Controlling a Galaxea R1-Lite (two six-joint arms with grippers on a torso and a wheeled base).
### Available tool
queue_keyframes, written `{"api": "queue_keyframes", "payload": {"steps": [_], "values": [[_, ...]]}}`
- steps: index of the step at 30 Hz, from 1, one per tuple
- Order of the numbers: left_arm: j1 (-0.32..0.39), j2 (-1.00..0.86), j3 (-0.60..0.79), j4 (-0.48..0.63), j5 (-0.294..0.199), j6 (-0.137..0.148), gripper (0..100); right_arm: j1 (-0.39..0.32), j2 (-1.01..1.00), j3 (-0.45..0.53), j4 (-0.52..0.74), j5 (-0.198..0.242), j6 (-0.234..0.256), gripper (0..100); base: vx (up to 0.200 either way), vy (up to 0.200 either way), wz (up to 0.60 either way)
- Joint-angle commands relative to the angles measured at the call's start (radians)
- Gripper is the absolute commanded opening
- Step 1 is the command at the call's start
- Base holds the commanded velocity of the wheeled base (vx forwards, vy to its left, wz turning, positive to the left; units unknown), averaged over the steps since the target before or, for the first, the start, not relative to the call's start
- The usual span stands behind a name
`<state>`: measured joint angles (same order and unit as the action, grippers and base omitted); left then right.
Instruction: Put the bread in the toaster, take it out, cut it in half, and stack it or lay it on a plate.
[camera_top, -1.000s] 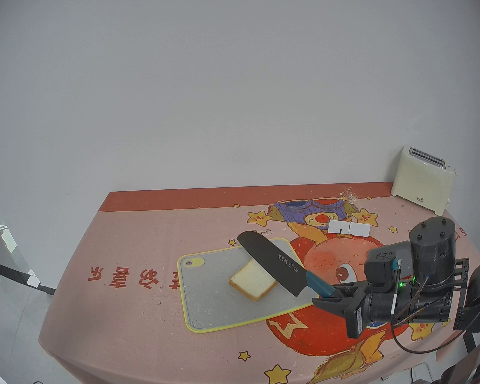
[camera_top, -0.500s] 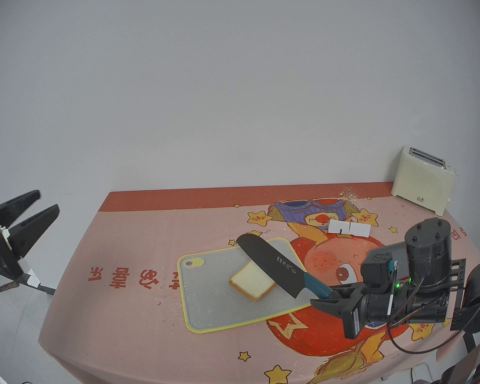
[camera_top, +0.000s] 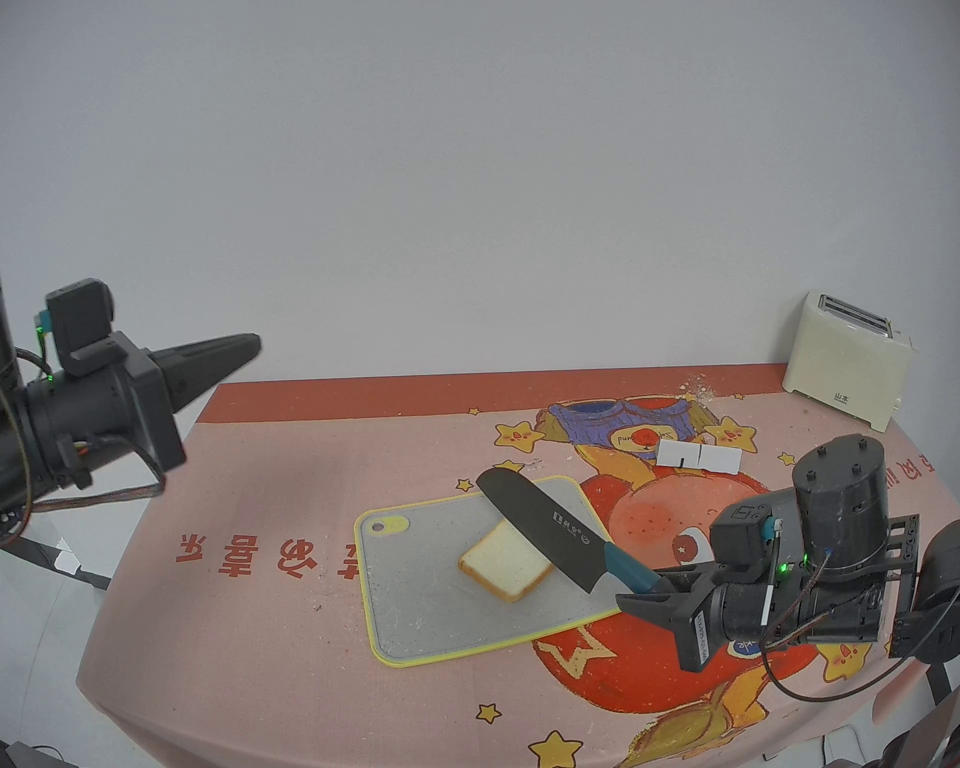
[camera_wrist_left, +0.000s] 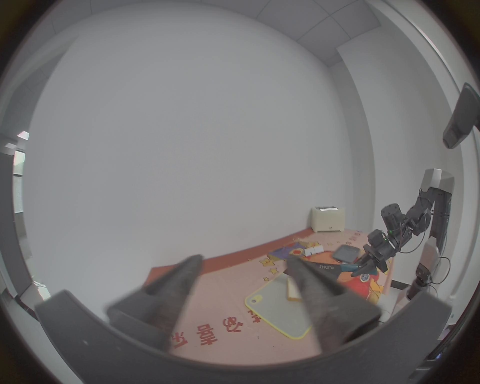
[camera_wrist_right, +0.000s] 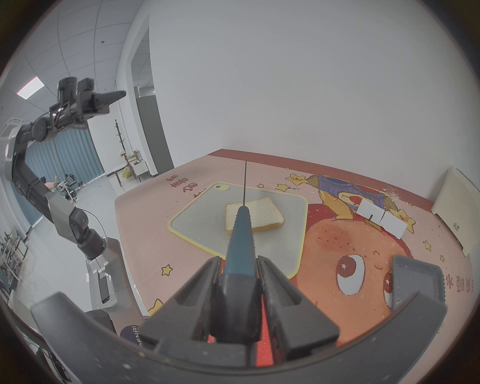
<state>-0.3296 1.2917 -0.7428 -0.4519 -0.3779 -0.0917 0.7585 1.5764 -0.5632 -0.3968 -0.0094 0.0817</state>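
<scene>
Bread (camera_top: 507, 562): one whole slice, pale top, brown crust, lying flat on the board (camera_top: 420, 600), nearer its right half. No cut in it yet.
Handling: likely light and soft in the crumb, with a firmer crust if toasted. It should dent or tear under a hard squeeze and may slide on the smooth board under a pushing blade. Best held lightly by opposite crust edges, or pinned at one end, clear of the cut line.
Knife (camera_top: 545, 525): dark wide blade, teal handle, edge down. The blade crosses the slice's far right part. In the right wrist view it lines up roughly over the slice's middle. Whether it touches the bread I cannot tell.
Right gripper (camera_wrist_right: 239, 265): clamped on the knife handle, low over the table just right of the board. The bread lies ahead of it, a blade's length off.
Left gripper (camera_wrist_left: 243, 262): fingers spread wide, holding nothing, raised high off the table's left edge, well apart from the bread.
Step, by my reading: cutting about to begin.
Toaster (camera_top: 848, 358): far right corner, slots empty.
Dish (camera_wrist_right: 417, 277): grey, square, beside the right gripper.
</scene>
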Motion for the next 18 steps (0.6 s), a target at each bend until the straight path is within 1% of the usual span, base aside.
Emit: {"api": "queue_keyframes", "payload": {"steps": [1,4,5,8,10,11,12,13,16,17,18], "values": [[-0.054,0.057,0.017,-0.004,0.001,-0.049,0,0.002,0.036,-0.003,-0.005,-0.02,0.0,0,0.0,0.0,0.0],[-0.075,0.083,0.017,-0.007,0.005,-0.052,0,0.002,0.039,0.0,-0.005,-0.024,0.0,0,0.0,0.0,0.0],[-0.086,0.129,0.017,-0.014,0.004,-0.059,0,0.01,0.044,0.003,-0.005,-0.024,0.001,0,0.0,0.0,0.0],[-0.108,0.146,0.017,-0.014,0.002,-0.068,0,0.015,0.051,0.005,-0.005,-0.024,0.001,0,0.0,0.0,0.0],[-0.135,0.164,0.016,-0.014,0.002,-0.091,0,0.018,0.067,0.006,-0.007,-0.026,0.003,0,0.0,0.0,0.0],[-0.141,0.175,0.014,-0.014,0.004,-0.1,0,0.018,0.07,0.008,-0.007,-0.026,0.003,0,0.0,0.0,0.0],[-0.141,0.175,0.014,-0.014,0.004,-0.1,0,0.018,0.07,0.008,-0.007,-0.026,0.003,0,0.0,0.0,0.0],[-0.147,0.19,0.013,-0.014,0.001,-0.114,0,0.019,0.073,0.009,-0.008,-0.027,0.001,0,0.0,0.0,0.0],[-0.152,0.204,0.011,-0.016,-0.001,-0.115,0,0.018,0.077,0.008,-0.011,-0.027,0.001,0,0.0,0.0,0.0],[-0.175,0.221,0.003,-0.025,-0.001,-0.114,0,0.018,0.07,0.002,-0.011,-0.034,0.0,0,0.0,0.0,0.0],[-0.178,0.221,0.003,-0.025,0.001,-0.114,0,0.018,0.07,0.002,-0.011,-0.034,0.0,0,0.0,0.0,0.0]]}}
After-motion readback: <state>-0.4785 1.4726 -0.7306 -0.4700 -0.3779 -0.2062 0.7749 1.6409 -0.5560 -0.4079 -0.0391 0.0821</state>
